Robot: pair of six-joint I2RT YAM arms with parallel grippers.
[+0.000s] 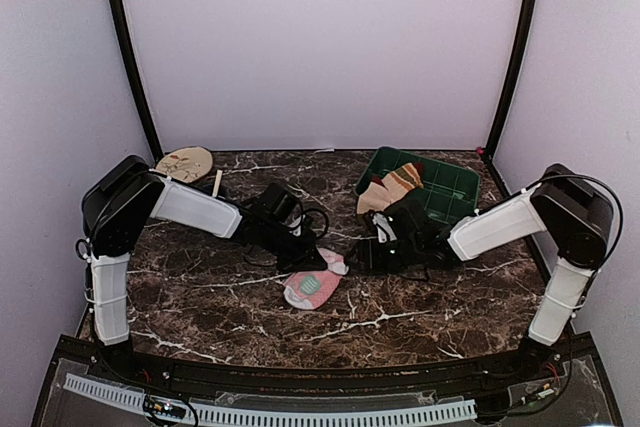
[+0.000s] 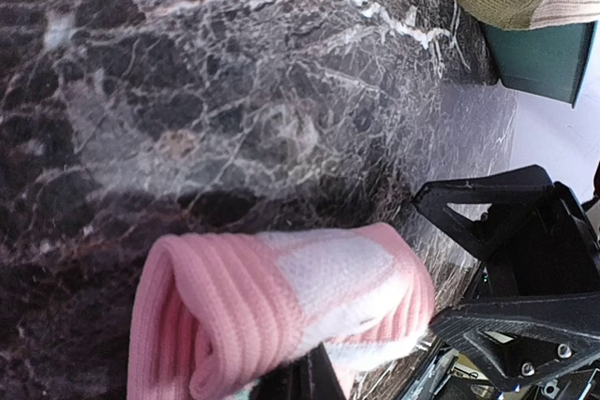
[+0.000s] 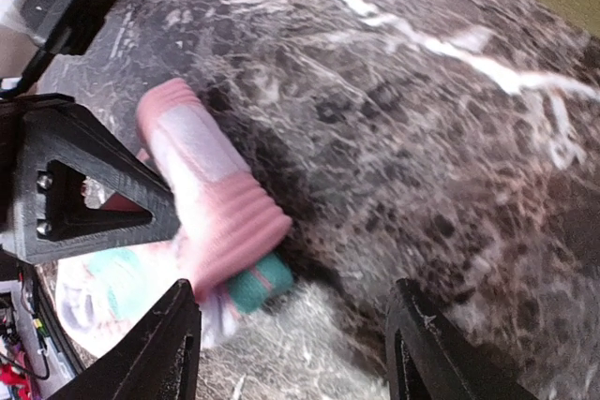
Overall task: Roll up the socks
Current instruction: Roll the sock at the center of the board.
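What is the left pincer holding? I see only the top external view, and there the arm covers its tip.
Observer: The left wrist view shows the left pincer shut on the pink sock, whose ribbed cuff end is curled into a loose roll.
Operator: Is the right pincer gripping it also?
Observer: No. In the right wrist view the right pincer stands open, with part of the sock and the marble table between its fingers; the roll lies near one finger.
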